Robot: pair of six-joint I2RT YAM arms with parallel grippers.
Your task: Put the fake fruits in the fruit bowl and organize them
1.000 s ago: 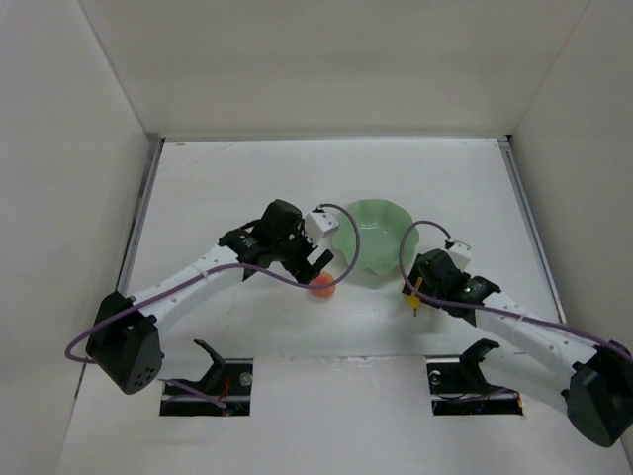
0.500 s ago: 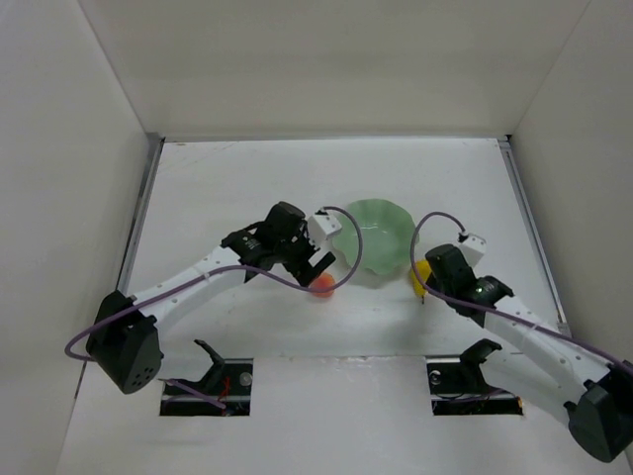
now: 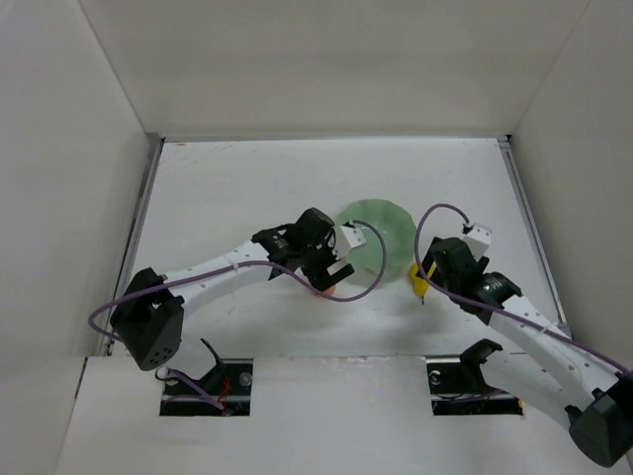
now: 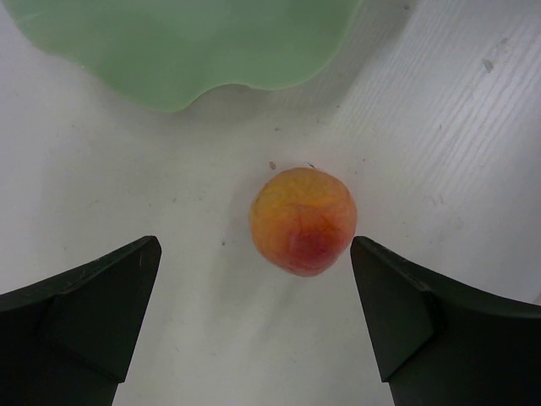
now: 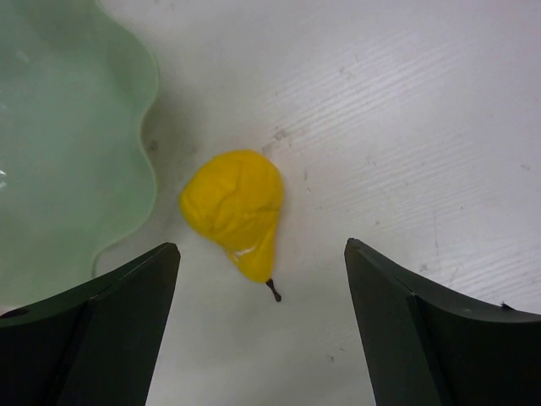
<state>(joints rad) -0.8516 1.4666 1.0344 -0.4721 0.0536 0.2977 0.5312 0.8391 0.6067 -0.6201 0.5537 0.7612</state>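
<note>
A round orange-red plastic peach [image 4: 303, 222] is sitting at the centre of the left wrist frame, just below a shallow pale green bowl with a scalloped rim [image 4: 186, 42]. A yellow plastic pear [image 5: 235, 203] is lying on its side just right of the bowl's edge, its thin dark stem pointing toward the bottom of the right wrist frame.

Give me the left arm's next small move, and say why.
Probably lower the open left gripper toward the round orange-red plastic peach. Its jaws stand wide open above the peach, which lies on the white table just outside the pale green scalloped bowl, not yet gripped.
</note>
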